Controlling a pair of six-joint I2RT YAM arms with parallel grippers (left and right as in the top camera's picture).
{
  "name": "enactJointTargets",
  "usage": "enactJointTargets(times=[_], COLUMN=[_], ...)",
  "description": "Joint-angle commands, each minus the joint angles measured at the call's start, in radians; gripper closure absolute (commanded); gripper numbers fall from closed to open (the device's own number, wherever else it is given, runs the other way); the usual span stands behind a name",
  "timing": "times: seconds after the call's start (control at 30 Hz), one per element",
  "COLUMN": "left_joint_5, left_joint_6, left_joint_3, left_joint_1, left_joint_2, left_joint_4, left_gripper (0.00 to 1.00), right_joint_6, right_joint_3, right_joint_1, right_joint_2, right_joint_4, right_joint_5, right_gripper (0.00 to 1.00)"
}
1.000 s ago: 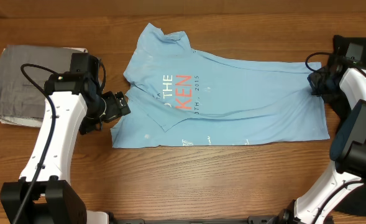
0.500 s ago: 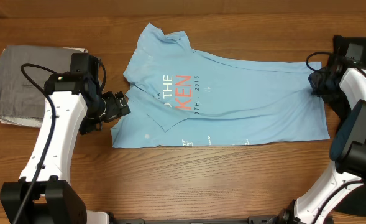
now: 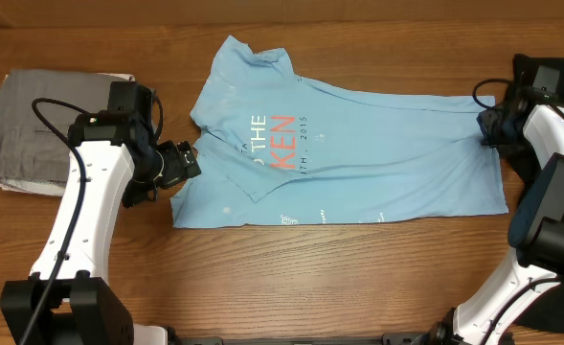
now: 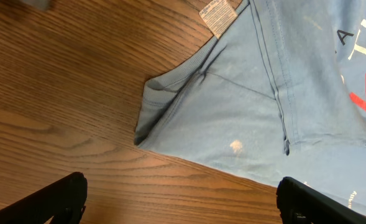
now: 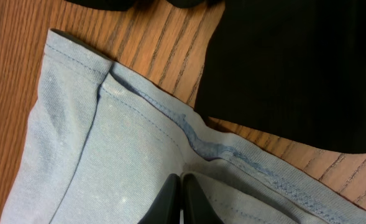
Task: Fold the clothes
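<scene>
The clothes (image 3: 358, 163), a light blue T-shirt with red and white print, lie flat across the middle of the table, the left side folded in. My left gripper (image 3: 181, 161) hovers just off the shirt's left edge, jaws wide open over bare wood (image 4: 181, 190), nothing between them. A sleeve fold (image 4: 170, 106) lies just ahead of it. My right gripper (image 3: 487, 123) sits at the shirt's upper right corner. In the right wrist view its fingers (image 5: 181, 186) are pressed together on the puckered blue cloth (image 5: 108, 155) near the hem.
A folded grey garment (image 3: 42, 125) lies at the far left behind the left arm. A black cloth (image 5: 294, 62) lies beside the shirt's right corner (image 3: 540, 72). A white care label (image 4: 219, 14) shows at the shirt's collar.
</scene>
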Motion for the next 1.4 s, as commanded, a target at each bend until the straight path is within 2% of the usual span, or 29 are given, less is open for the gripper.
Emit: enactJointTargets(times=[0.0,0.63,0.67,0.7,0.73,0.93,1.03,1.2,1.27,1.37], left_joint_5=[-0.003,-0.003,-0.003,-0.003,-0.003,-0.003,-0.003,-0.003,-0.003,-0.003], left_joint_6=[0.001,0.001,0.001,0.001,0.001,0.001,0.001,0.001,0.001,0.001], left_joint_3=[0.0,0.0,0.0,0.0,0.0,0.0,0.0,0.0,0.0,0.0], left_joint_1=[0.0,0.0,0.0,0.0,0.0,0.0,0.0,0.0,0.0,0.0], left_joint_2=[-0.014,-0.014,-0.014,-0.014,-0.014,-0.014,-0.014,-0.014,-0.014,-0.014], left_joint_4=[-0.002,-0.002,-0.002,-0.002,-0.002,-0.002,-0.002,-0.002,-0.002,-0.002], left_gripper=[0.0,0.0,0.0,0.0,0.0,0.0,0.0,0.0,0.0,0.0], right_joint_6=[0.006,0.004,0.003,-0.004,-0.027,-0.162,-0.217,-0.393,-0.451,-0.453], right_joint_3=[-0.006,-0.006,-0.006,-0.006,-0.003,0.089,0.146,0.187,0.187,0.174], right_joint_1=[-0.015,-0.027,-0.027,-0.027,-0.027,-0.035,-0.034,0.01,0.075,0.159], right_joint_2=[0.005,0.006,0.006,0.006,0.006,-0.042,-0.093,-0.183,-0.21,-0.207], right_joint_4=[0.009,0.031,0.032,0.034,0.037,-0.034,-0.09,-0.154,-0.223,-0.293], right_joint_5=[0.021,0.021,0.02,0.019,0.015,-0.036,-0.084,-0.315,-0.359,-0.359], right_gripper=[0.96,0.96,0.92,0.78,0.59,0.29,0.25,0.23,0.23,0.23])
